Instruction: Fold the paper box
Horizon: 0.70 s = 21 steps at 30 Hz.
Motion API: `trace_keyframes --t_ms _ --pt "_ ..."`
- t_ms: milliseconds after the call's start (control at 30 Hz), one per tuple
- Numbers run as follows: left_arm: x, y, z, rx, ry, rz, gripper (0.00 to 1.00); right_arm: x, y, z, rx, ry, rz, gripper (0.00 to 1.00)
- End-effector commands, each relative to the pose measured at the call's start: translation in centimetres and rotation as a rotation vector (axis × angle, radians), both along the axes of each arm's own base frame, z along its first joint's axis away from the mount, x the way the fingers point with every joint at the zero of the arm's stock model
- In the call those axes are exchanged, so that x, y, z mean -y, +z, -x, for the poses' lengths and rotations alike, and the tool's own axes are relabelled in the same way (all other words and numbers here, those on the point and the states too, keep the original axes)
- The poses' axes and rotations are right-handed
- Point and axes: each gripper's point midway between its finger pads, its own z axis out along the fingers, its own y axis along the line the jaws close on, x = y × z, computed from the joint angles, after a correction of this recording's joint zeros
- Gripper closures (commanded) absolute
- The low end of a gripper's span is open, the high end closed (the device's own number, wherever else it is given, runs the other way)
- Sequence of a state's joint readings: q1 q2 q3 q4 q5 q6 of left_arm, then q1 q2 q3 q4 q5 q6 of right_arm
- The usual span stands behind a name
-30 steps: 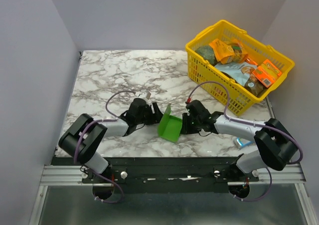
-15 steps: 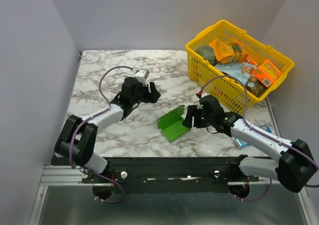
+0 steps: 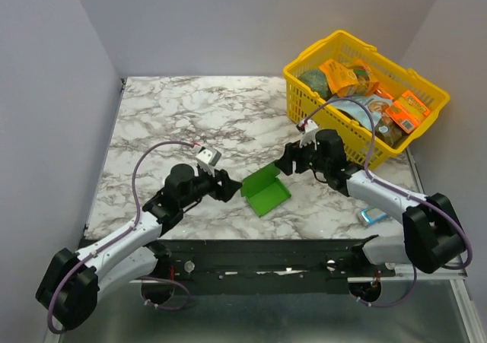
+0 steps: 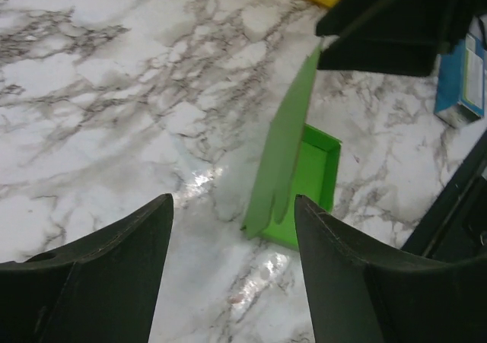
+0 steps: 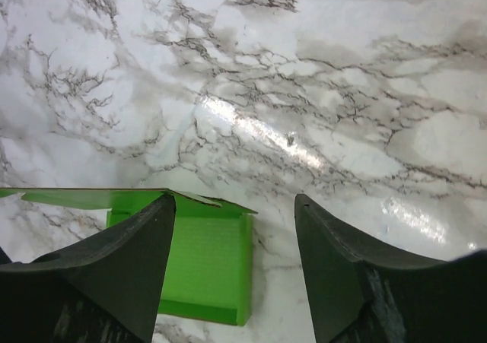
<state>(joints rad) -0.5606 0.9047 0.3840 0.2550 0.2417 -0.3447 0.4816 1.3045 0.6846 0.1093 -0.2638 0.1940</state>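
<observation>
The paper box is a bright green shallow tray on the marble table, with its lid flap standing up along the far-left side. My left gripper is open and empty, just left of the box and apart from it. In the left wrist view the box lies ahead, its lid upright. My right gripper is open and empty, above the box's far right corner. In the right wrist view the box lies below the left finger.
A yellow basket full of packets stands at the back right. A blue-and-white pack lies near the table's front right edge and also shows in the left wrist view. A black rail runs along the front edge.
The right gripper opened and drew back from the box. The left gripper rose and turned beside the box. The right gripper moved to the far right of it.
</observation>
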Motion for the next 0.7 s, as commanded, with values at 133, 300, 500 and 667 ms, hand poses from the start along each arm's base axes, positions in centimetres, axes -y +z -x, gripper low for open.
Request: trace_keyframes --t_ms 133,300,500,667 --pt "2.7 -3.0 4.0 -0.066 -0.133 -0.045 0.28 -2.3 0.4 -0.5 0.161 0.184 -0.061 0.29" --pt "2.4 -4.1 3.2 -0.077 -0.095 -0.081 0.31 -3.1 0.0 0.4 0.158 0.251 -0.089 0.31" --pt "3.1 -4.6 2.8 -0.075 -0.112 -0.087 0.42 -3.6 -0.5 0.3 0.137 0.277 -0.092 0.32" --pt "3.1 -5.0 2.3 -0.058 -0.101 -0.094 0.49 -3.5 -0.7 0.5 0.125 0.274 -0.090 0.40"
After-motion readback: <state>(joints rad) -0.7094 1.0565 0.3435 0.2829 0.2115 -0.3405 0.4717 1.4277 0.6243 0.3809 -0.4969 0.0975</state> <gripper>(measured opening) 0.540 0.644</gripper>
